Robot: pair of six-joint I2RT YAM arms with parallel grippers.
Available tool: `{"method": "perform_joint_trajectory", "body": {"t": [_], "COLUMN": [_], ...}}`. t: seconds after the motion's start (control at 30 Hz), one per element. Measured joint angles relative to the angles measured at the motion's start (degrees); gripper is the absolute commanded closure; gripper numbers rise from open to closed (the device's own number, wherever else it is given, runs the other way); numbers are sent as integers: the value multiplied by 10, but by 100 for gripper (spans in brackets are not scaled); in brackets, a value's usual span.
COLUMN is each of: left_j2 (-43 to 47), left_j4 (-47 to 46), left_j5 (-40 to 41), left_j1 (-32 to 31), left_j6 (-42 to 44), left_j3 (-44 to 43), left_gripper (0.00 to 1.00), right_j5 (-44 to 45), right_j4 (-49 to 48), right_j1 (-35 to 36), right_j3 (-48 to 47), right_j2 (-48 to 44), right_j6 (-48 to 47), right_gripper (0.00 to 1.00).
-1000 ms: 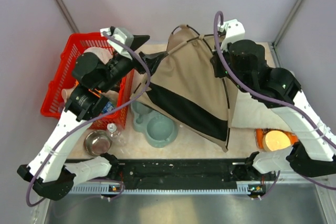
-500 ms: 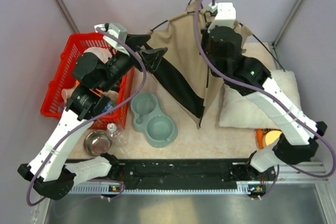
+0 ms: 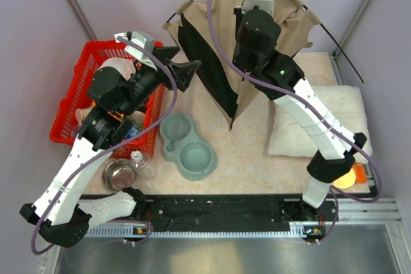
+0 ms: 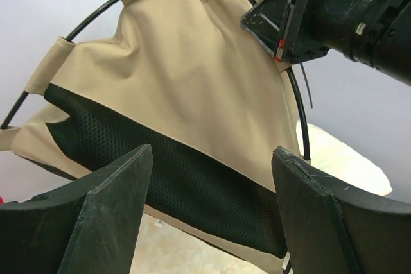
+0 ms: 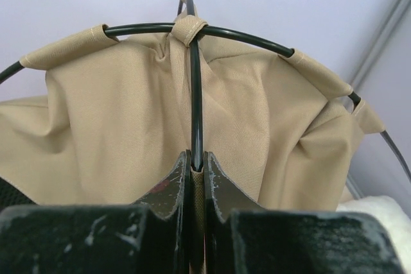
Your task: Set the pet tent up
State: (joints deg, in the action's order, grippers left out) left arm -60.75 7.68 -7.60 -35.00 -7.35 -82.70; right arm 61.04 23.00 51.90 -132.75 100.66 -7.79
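over one second the right hand (image 5: pixel 196 165), pinched on a dark pole (image 5: pixel 194 94), has swung from the right side of the desk (image 3: pixel 257 165) to the back centre, its arm now stretched out long. the pet tent (image 3: pixel 218 43) has gone from being held up over the desk to hanging raised against the back wall, with only its lower tip near the desk. the cushion (image 3: pixel 327 120) and the double bowl (image 3: pixel 186 149) are now uncovered. the tent edge has drawn clear of the spread left hand (image 3: pixel 186 59).
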Motion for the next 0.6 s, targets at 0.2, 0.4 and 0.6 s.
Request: {"method": "perform_joint_trajectory", "body": {"t": [0.2, 0.4, 0.6], "left_j2": [4, 5, 5], "left_j4": [1, 6, 5], "left_j5": [5, 12, 17], "left_j1": [0, 0, 0], "left_j6": [0, -3, -17], "left_j3": [11, 28, 48], "left_gripper": [20, 20, 21], "right_j5": [36, 11, -65], "right_j4": [-43, -13, 62], "right_j1": [-7, -45, -70], "right_j3": [73, 102, 145], "right_j2": [4, 57, 70], "right_j6": [-16, 26, 124], "right_gripper": [100, 100, 100]}}
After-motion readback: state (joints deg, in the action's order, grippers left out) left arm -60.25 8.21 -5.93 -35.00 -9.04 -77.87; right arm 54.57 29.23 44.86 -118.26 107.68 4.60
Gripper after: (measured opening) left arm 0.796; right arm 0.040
